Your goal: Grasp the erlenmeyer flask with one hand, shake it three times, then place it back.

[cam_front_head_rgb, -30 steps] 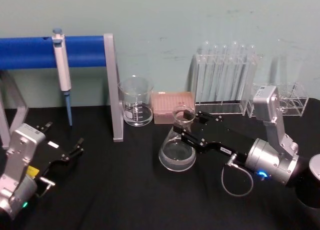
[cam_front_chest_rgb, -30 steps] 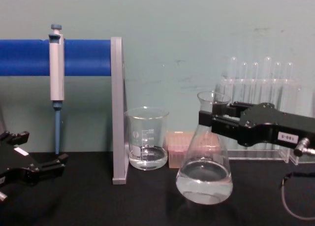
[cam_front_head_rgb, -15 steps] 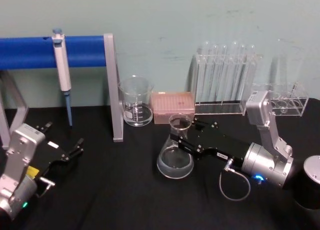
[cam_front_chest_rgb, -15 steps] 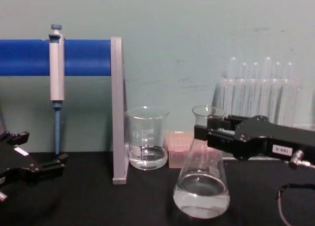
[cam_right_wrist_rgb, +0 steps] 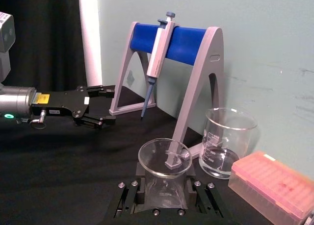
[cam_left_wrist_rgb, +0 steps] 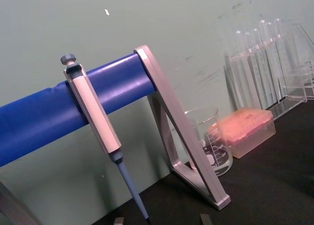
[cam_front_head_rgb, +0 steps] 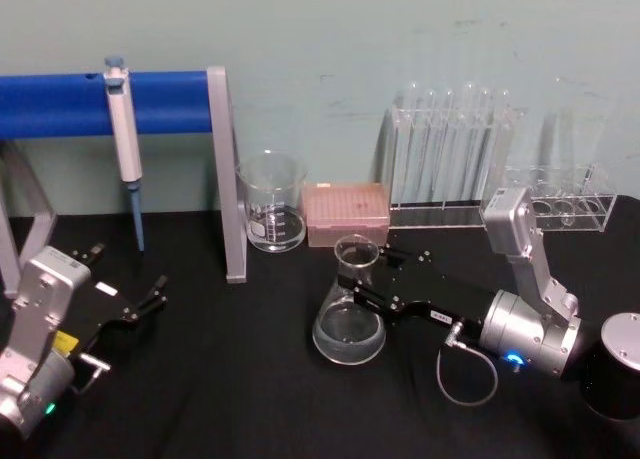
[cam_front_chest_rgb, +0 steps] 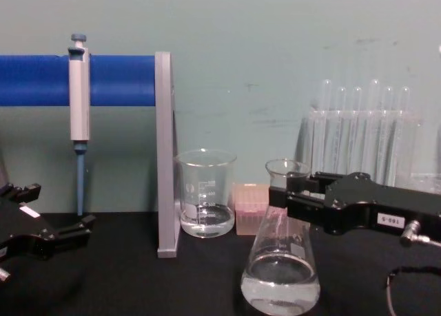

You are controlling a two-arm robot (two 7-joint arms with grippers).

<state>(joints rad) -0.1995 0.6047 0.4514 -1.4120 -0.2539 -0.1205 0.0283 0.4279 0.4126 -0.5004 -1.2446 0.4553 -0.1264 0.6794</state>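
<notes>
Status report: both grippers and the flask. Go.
Right gripper shut on erlenmeyer flask neck, flask upright. Left gripper open, parked left. Beaker and tip box behind, apart.

Flask — neck in right claw

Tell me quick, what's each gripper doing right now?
Left gripper: open, holding nothing.
Right gripper: shut on the erlenmeyer flask, at its neck.
</notes>
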